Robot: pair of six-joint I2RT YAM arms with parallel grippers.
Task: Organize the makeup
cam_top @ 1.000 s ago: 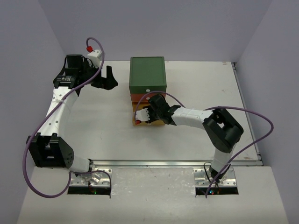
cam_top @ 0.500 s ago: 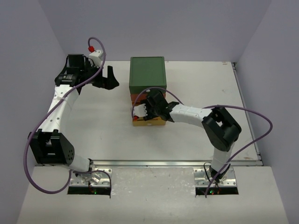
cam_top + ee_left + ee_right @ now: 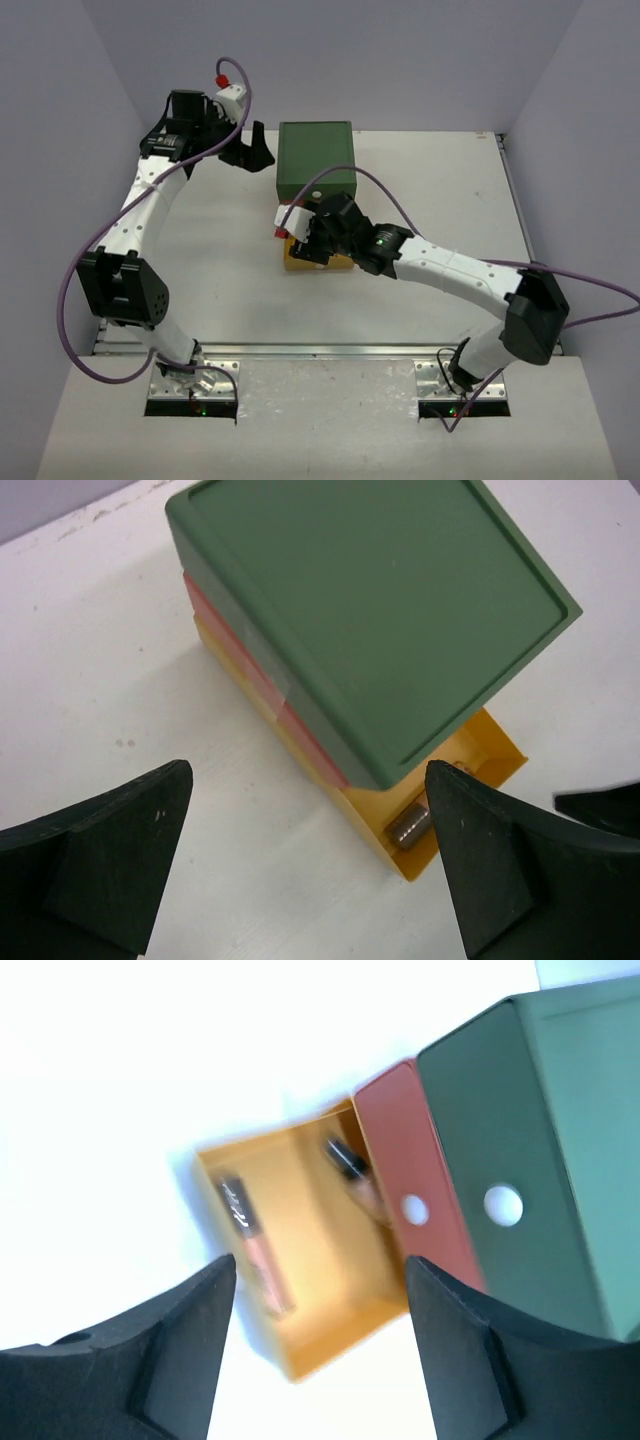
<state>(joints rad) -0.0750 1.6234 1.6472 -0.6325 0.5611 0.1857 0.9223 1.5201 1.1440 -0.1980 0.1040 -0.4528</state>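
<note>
- The white table [image 3: 420, 200] carries the 3-drawer box [image 3: 316, 160] near its far middle; the box has a green top, with an orange drawer and a yellow one below it.
- The yellow drawer [image 3: 310, 1250], the lowest, is pulled out toward the arms. The orange and green drawers above it are shut.
- The right gripper [image 3: 320, 1260] hangs over the open drawer with its fingers spread wide, gripping nothing.
- The left gripper [image 3: 308, 778] is beside the box's far left corner, not touching it — its fingers are also wide apart and empty.
- 2 pieces of makeup lie inside the yellow drawer: the first tube [image 3: 255, 1250], peach with a dark cap, along the front wall, and the second tube [image 3: 355, 1175] at the back, partly under the orange drawer.
</note>
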